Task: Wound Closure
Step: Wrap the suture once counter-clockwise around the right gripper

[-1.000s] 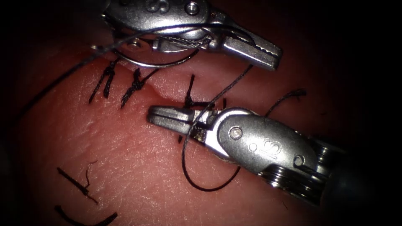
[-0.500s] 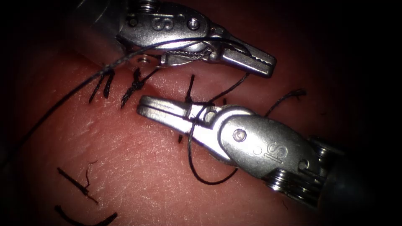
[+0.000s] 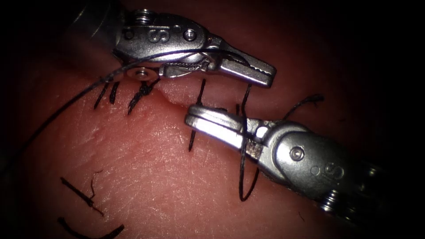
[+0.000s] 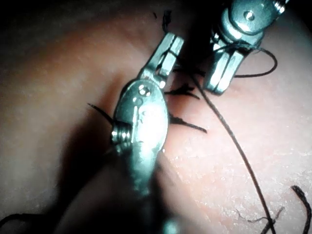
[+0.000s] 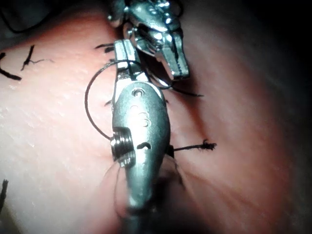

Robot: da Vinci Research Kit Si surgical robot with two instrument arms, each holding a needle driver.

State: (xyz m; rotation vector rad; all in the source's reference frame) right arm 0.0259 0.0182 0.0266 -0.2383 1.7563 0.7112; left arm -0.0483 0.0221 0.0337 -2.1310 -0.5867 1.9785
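the cut [image 3: 177, 102] runs across the tissue [image 3: 146, 168] with knotted stitches along it. the thread [image 3: 243, 155] loops round the right hand [image 3: 208, 121], whose jaws look shut on nothing; since a second ago that hand has drawn back rightward and the loop has tightened. the left hand [image 3: 259, 75] holds the thread in shut jaws above the cut. loose cut ends [image 3: 82, 197] lie near the tissue's lower left edge.
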